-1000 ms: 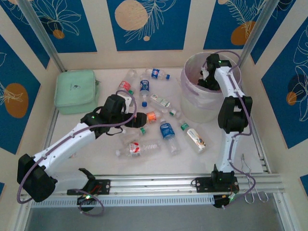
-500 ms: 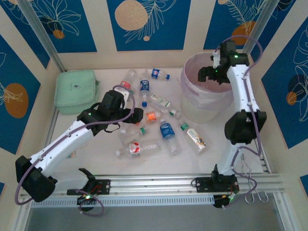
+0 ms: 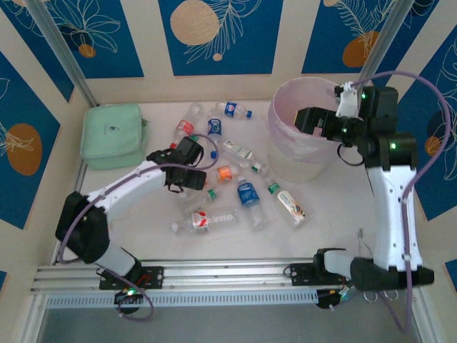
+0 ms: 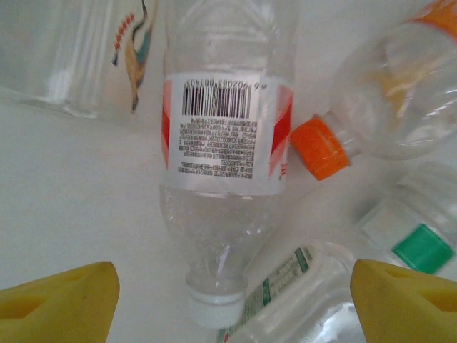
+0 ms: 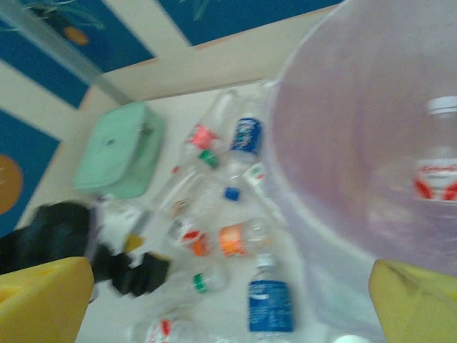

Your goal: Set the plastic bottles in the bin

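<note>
**Left hand lined up on a bottle, right hand empty over the bin**

At the far left the green pouch (image 3: 111,136) lies against the wall. It is no part of this job, so I leave it alone.

My left hand (image 4: 232,289) is low over the table (image 3: 143,214), its fingers spread wide. Between them lies the red-labelled bottle (image 4: 225,136), on its side with its white cap pointing toward me. Neither finger touches it. I have put one finger on each side so that closing them should catch it near the neck, which looks narrow and stiff enough to hold. An orange-capped bottle (image 4: 389,107) and a green-labelled bottle (image 4: 421,246) lie just beside it on the right. That finger has little room, and I judge it could pinch a neighbour or push one aside.

The other bottles (image 3: 246,193) are scattered across the middle of the table between my arms, all lying flat and some right beside the bin (image 3: 300,161).

The bin stands at the far right of the table. One red-labelled bottle (image 5: 437,164) is inside it. My right hand (image 3: 305,119) hangs above the rim with its fingers fully apart and nothing in them. Most of the job remains.
</note>
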`<state>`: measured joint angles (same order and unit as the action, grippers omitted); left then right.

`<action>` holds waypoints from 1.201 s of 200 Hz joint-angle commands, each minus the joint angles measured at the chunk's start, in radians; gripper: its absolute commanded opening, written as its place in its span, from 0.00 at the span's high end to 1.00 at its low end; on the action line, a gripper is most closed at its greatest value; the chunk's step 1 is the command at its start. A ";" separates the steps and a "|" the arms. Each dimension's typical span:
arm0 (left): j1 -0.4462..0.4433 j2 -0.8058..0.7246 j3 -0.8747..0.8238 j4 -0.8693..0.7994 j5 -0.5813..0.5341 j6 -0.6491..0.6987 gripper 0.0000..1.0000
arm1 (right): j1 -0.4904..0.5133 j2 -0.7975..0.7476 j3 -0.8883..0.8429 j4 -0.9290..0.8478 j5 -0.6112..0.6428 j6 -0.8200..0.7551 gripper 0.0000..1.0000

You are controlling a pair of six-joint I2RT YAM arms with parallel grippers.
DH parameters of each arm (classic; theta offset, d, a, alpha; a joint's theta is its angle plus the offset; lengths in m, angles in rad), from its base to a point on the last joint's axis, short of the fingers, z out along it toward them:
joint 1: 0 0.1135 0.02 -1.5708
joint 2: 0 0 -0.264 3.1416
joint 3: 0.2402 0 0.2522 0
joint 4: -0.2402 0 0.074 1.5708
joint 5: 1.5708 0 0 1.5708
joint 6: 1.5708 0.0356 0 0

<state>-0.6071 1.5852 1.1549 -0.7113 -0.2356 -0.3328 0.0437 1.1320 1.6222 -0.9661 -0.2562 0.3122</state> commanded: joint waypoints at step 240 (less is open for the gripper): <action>0.073 0.034 -0.053 0.134 0.081 -0.010 0.50 | 0.046 -0.087 -0.324 0.195 -0.191 0.069 0.02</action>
<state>-0.5388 1.7023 1.0546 -0.5041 -0.1104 -0.3645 0.0834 1.0447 1.3125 -0.8211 -0.4229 0.3496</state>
